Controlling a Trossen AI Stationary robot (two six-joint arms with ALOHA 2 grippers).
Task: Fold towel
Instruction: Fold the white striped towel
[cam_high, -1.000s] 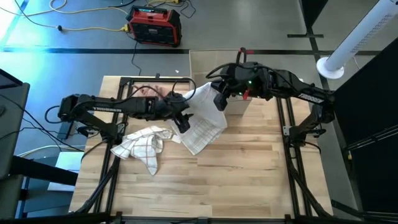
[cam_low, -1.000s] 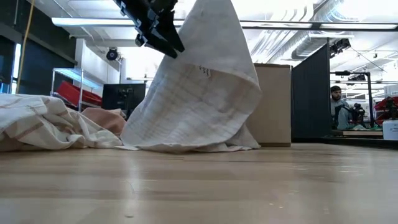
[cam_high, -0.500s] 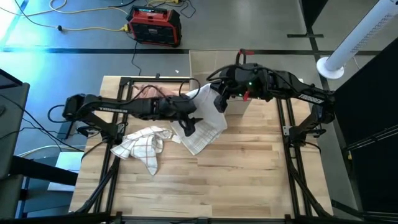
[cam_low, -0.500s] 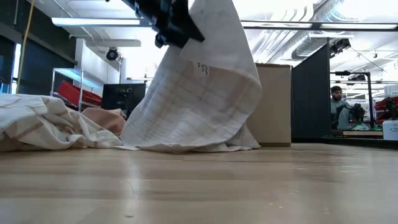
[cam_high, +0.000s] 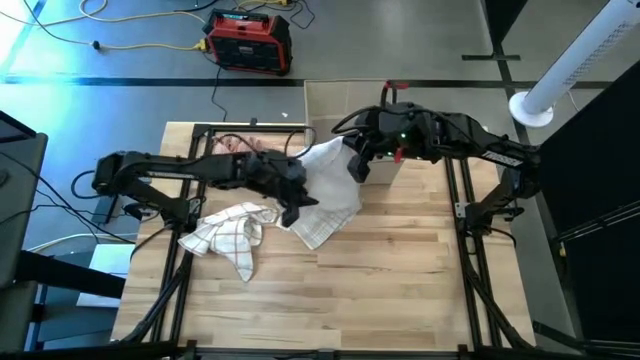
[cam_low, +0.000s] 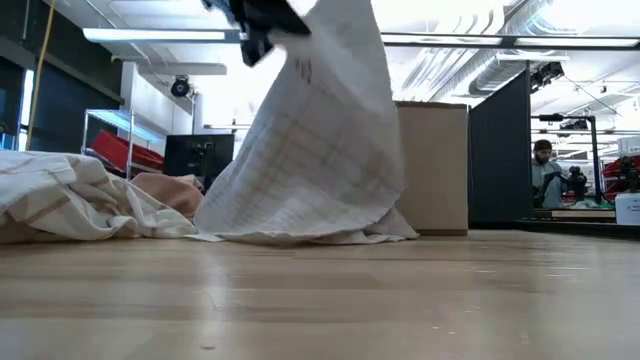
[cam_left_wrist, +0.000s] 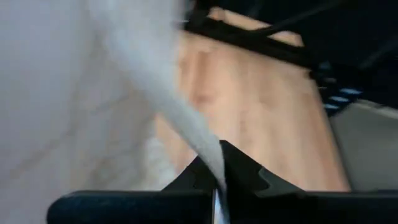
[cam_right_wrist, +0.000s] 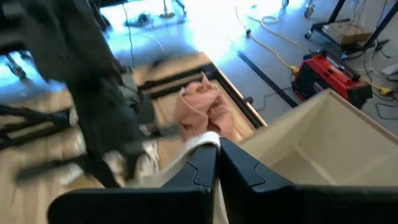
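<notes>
Towel (cam_high: 325, 190) hangs mid-table, pinched by both grippers: left gripper (cam_high: 296, 203) clamped on its side edge, right gripper (cam_high: 355, 163) clamped on the top corner, bottom dragging on the table (cam_high: 400, 290). You've no fold yet, it's only lifted, not spread. Watch the crumpled checked cloth (cam_high: 232, 232), pink rag (cam_right_wrist: 202, 107) & bin (cam_high: 330, 105) close by.

**Surroundings: items outside the task**

A wooden bench (cam_high: 380, 290) carries a crumpled checked cloth (cam_high: 232, 232) toward its left side and a bunched pink cloth (cam_high: 238, 147) near the far edge. An open tan box (cam_high: 330, 100) stands at the far edge. On the floor beyond, a red power unit (cam_high: 250, 40) with yellow cable (cam_high: 130, 44). A seated person (cam_low: 548, 172) is visible far right.
</notes>
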